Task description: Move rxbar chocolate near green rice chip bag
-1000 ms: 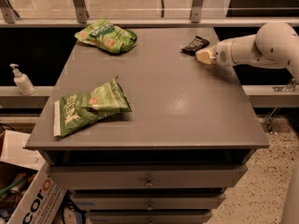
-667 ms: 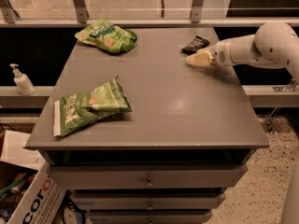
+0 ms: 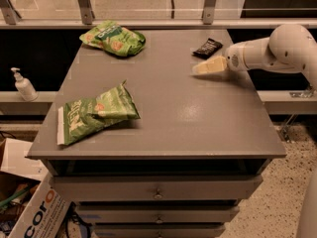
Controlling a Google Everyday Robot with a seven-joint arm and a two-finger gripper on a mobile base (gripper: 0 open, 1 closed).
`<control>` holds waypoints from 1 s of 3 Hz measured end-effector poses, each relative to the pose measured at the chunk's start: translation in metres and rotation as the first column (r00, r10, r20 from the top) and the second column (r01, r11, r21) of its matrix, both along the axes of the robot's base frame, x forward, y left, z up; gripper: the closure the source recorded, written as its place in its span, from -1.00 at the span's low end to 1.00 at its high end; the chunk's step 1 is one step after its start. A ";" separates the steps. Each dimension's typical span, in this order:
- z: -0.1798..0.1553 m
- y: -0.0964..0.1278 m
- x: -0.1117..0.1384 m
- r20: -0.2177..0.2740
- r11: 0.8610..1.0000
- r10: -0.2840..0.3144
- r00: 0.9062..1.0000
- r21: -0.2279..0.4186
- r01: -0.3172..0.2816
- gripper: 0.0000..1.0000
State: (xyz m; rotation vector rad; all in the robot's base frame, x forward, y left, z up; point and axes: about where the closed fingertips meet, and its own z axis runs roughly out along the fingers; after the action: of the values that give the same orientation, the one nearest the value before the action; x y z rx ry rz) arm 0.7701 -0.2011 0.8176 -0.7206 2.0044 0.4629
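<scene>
The rxbar chocolate (image 3: pixel 207 47) is a small black-brown bar lying flat near the table's far right corner. The green rice chip bag (image 3: pixel 113 37) is puffy and bright green and lies at the far left of the table top. My gripper (image 3: pixel 208 67) reaches in from the right on a white arm (image 3: pixel 277 51). It hangs low over the table just in front of the bar, pointing left, and nothing shows in it. A gap of table lies between the bar and the bag.
A longer, flatter green bag with a white end strip (image 3: pixel 94 114) lies at the front left of the grey table (image 3: pixel 198 128). A pump bottle (image 3: pixel 22 85) stands on a ledge to the left. A cardboard box (image 3: pixel 34 214) sits on the floor below. Railing posts stand behind the table.
My gripper has opened wider but has barely moved, staying just in front of the bar. The bar and both bags have not moved.
</scene>
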 end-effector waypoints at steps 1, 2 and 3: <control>0.006 0.007 0.000 0.024 1.000 0.014 1.000 0.015 -0.014 -1.00; 0.030 0.019 -0.003 0.083 0.998 0.039 0.996 0.040 -0.042 -1.00; 0.037 0.026 -0.001 0.132 0.998 0.055 0.990 0.001 -0.056 -1.00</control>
State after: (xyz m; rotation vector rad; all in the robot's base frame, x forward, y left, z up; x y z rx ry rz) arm 0.7692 -0.1753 0.8551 -0.7854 1.8636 0.4411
